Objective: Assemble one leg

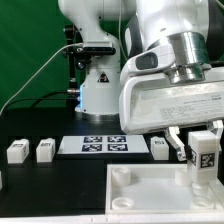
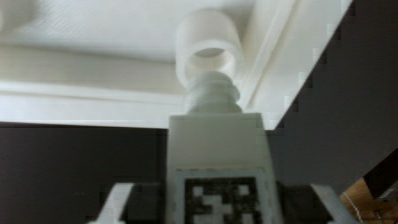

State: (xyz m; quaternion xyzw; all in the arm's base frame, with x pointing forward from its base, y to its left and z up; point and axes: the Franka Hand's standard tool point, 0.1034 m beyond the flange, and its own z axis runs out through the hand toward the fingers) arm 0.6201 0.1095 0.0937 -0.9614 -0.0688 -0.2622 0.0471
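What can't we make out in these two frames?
- Exterior view: whether the tip of the leg has entered the slab; the leg's own body hides it.
- Exterior view: the slab's right side, cut off by the frame edge.
- Wrist view: the leg's marker, cut off by the bottom edge; the socket, blurred.
- Exterior view: markers on the loose legs, too small.

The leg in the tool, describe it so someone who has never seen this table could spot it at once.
Find the large white slab at the exterior view's lower right. Over its right end the tool holds the leg upright, marker facing the camera. Unlike the other legs lying on the black table, it alone stands between the tool's fingers.
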